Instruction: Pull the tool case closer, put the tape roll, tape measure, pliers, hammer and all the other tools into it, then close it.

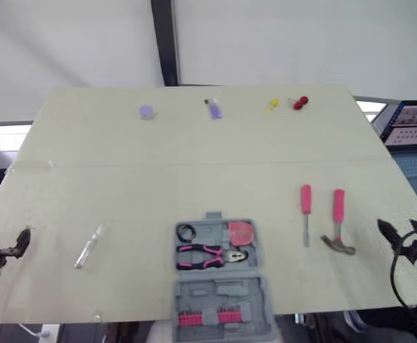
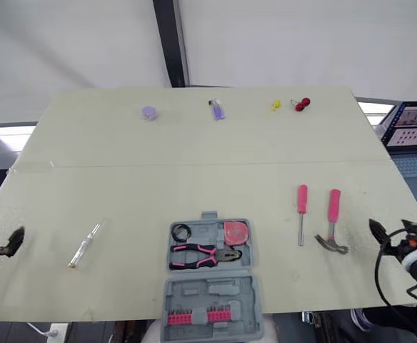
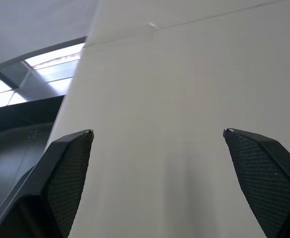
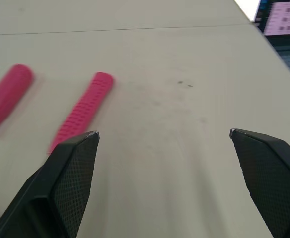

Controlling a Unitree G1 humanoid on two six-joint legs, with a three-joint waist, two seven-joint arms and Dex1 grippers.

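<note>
The grey tool case (image 1: 219, 275) lies open at the table's front middle. Its far half holds a black tape roll (image 1: 186, 232), a pink tape measure (image 1: 241, 232) and pink-handled pliers (image 1: 207, 256); its near half carries a row of pink bits (image 1: 207, 317). To the right lie a pink screwdriver (image 1: 305, 214) and a pink-handled hammer (image 1: 338, 223), whose handle also shows (image 4: 83, 116). A clear-handled tool (image 1: 88, 246) lies to the left. My left gripper (image 3: 157, 131) stands open over bare table by the left edge. My right gripper (image 4: 164, 133) is open, just right of the hammer.
Small items line the table's far edge: a lilac disc (image 1: 146, 112), a purple piece (image 1: 213, 108), a yellow piece (image 1: 273, 104) and a red one (image 1: 300, 103). A screen (image 1: 412, 125) stands off the table's right side. A dark post (image 1: 164, 43) rises behind.
</note>
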